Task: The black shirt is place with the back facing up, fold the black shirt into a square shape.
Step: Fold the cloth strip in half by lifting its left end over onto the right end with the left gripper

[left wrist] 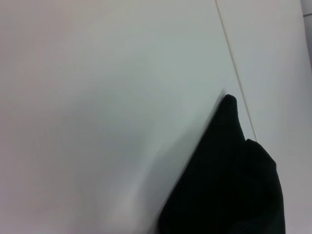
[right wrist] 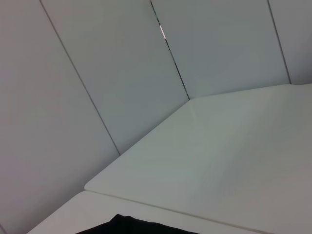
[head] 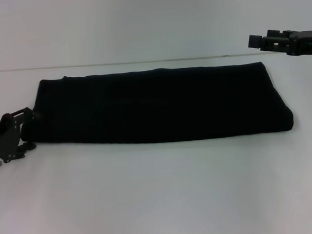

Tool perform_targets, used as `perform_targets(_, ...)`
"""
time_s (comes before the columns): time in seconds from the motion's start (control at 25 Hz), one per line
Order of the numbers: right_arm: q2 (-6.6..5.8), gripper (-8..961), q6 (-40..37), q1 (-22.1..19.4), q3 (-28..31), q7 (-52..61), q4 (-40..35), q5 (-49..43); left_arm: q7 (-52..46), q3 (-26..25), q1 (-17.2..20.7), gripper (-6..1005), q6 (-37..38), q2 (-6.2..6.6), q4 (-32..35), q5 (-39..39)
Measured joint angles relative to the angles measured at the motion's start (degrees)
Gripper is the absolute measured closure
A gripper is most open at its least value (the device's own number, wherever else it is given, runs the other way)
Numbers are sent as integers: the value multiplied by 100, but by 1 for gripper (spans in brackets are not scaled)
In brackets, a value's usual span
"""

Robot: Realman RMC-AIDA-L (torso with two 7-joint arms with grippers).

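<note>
Down at the near left, the left gripper (head: pixel 24 118) sits low on the white tabletop (head: pixel 161 196), its black fingers reaching right up to the left end of the soft plain black shirt (head: pixel 160 105) — touching it or just short of it, and whether those fingers are spread or pinched together I cannot tell from here. From the left wrist camera, a pointed corner of that black shirt (left wrist: pixel 229 180) pokes out over the pale table (left wrist: pixel 97 122), the cloth bunched in a thick layered wedge. Moving outward from the left gripper, the shirt stretches away to its right as a long, flat folded band lying across the middle of the table, with a rounded fold along its right end. Well beyond that far end, and raised above the surface, the right gripper (head: pixel 262 40) hangs in the air near the back right, clear of the cloth; its fingers, too, I cannot judge as spread or closed. Its wrist camera catches only a sliver of the black shirt (right wrist: pixel 131 226), the white table (right wrist: pixel 234 161) and the grey panelled wall (right wrist: pixel 97 73) behind.
</note>
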Motion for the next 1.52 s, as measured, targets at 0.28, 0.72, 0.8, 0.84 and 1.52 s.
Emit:
perform_targets(0.28, 0, 54, 11, 0, -4, 0, 0, 0, 40, 3, 3, 172, -106, -10, -27, 0)
perform_targets(0.72, 0, 53, 11, 9, 26, 0, 0, 0, 212, -22, 4, 177, -218, -14, -69, -85)
perform_targets(0.8, 0, 53, 2, 9, 35, 0, 0, 0, 248, -15, 3, 177, -262, -14, -75, -93)
perform_targets(0.84, 0, 54, -7, 9, 37, 0, 0, 0, 273, -13, -2, 178, -287, -14, -79, -94)
perform_targets(1.52, 1, 55, -60, 4, 31, 0, 0, 7, 868, 54, -58, 185, -434, -14, -140, -298)
